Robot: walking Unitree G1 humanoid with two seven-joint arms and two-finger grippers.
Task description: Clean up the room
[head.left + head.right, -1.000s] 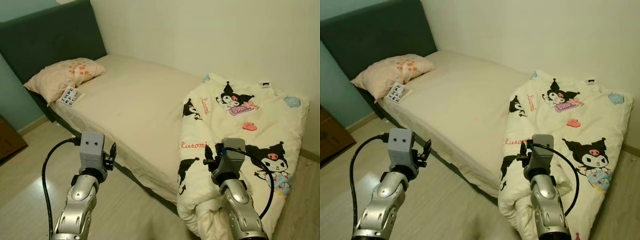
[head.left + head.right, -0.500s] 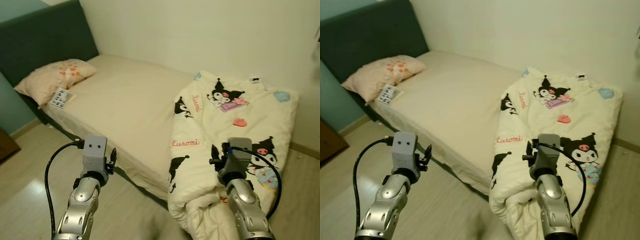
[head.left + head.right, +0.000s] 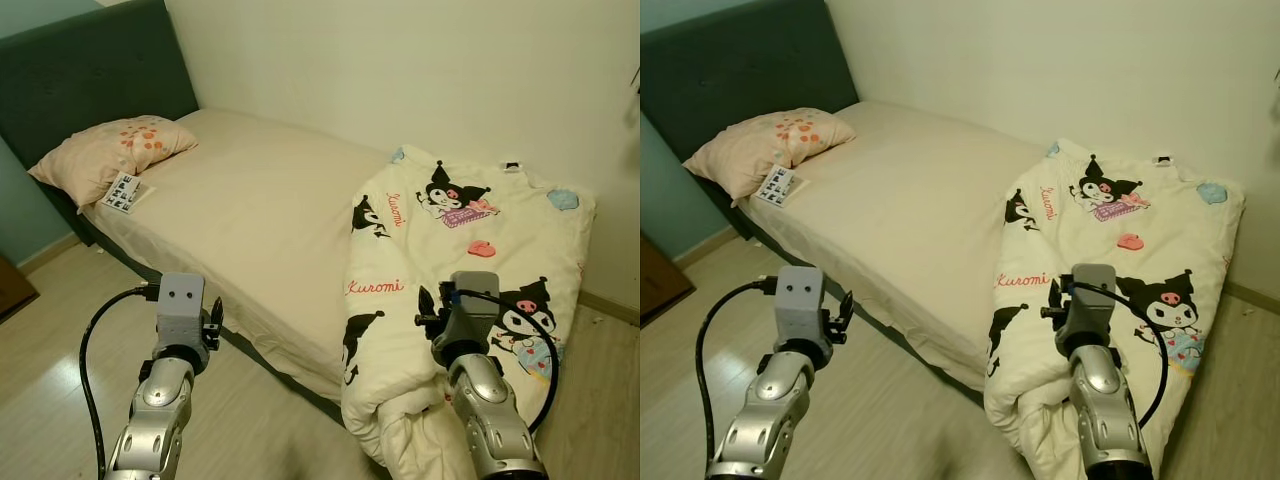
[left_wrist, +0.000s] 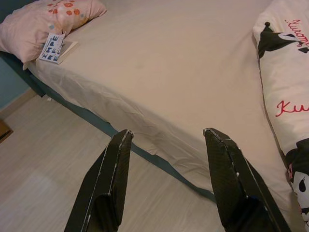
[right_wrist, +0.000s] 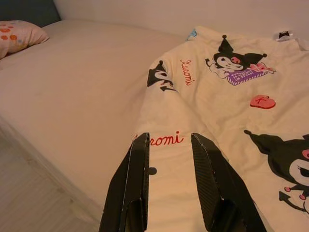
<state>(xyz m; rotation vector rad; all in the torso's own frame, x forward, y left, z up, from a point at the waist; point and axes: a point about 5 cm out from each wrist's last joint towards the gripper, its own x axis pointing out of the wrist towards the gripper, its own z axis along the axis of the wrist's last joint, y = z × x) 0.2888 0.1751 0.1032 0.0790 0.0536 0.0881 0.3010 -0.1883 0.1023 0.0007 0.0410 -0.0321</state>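
One bed (image 3: 250, 220) is seen across the frame's centre. One cartoon-printed quilt (image 3: 470, 260) is heaped at centre right, one pillow (image 3: 100, 160) at upper left. Two grippers are raised with spread, empty fingers: left gripper (image 4: 166, 137), right gripper (image 5: 169, 137).

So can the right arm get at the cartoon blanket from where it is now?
Probably yes: the right gripper is held open high up and short of the blanket, pointing forward, with nothing between them.

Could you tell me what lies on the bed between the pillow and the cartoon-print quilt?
Only bare beige sheet lies between the pillow and the quilt, as the left eye view shows. A small printed card sits beside the pillow.
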